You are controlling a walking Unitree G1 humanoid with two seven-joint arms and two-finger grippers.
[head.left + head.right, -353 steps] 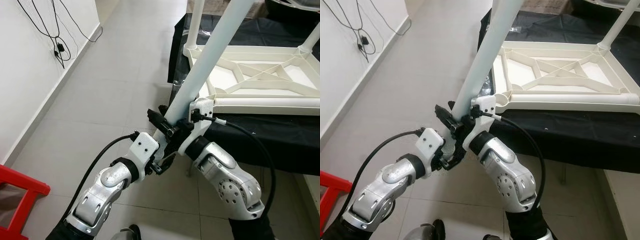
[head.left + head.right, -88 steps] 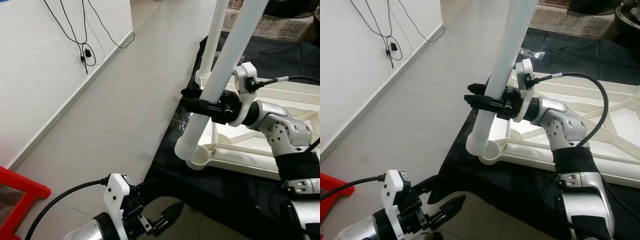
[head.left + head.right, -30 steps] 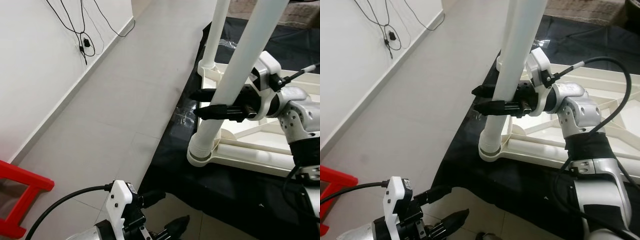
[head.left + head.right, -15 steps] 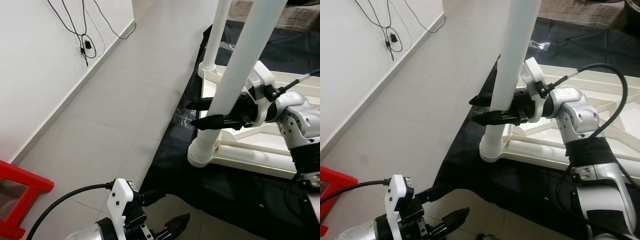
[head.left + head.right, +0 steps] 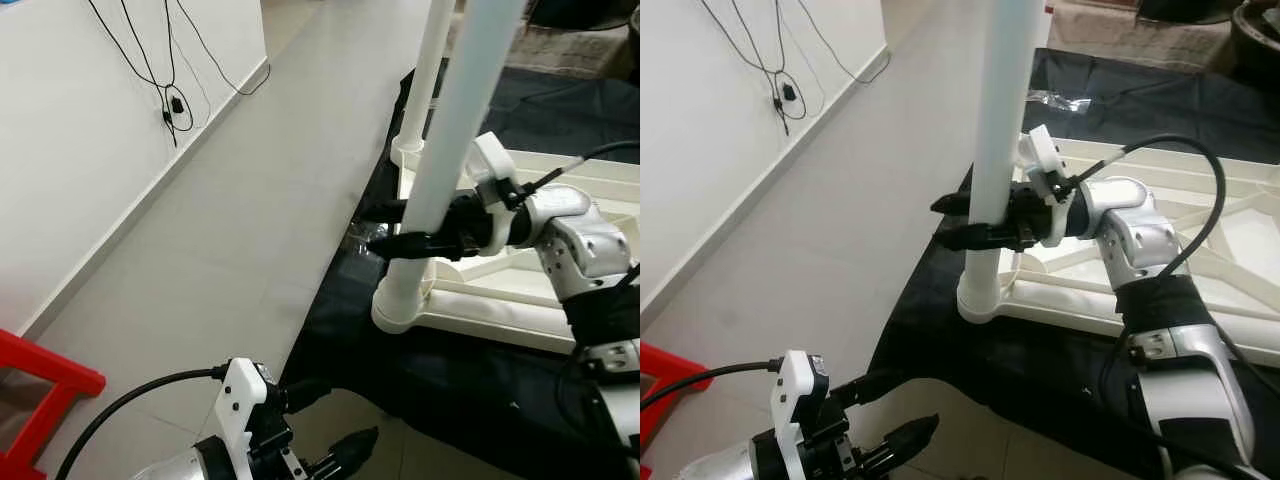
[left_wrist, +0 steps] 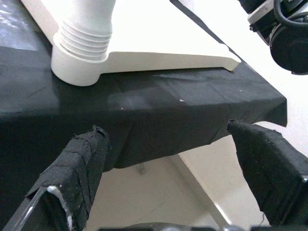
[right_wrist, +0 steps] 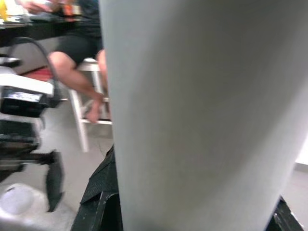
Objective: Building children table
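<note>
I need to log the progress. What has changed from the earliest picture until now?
Earlier both grippers held the white leg, tilted, off the corner. Now its threaded end sits upright in the corner socket of the upturned tabletop. The right gripper still straddles the leg; the left gripper has let go, low and open. The far leg stayed.

The tabletop point(image 5: 520, 300) is laid upside down on a cloth-covered table point(image 5: 470, 370). At its near left corner a leg point(image 5: 440, 180) is stood upright in the socket, and a second leg point(image 5: 425, 75) is stood at the corner behind it. The right gripper point(image 5: 385, 228) is clasped around the near leg above the socket. The left gripper point(image 5: 325, 430) is held low before the tabletop.
</note>
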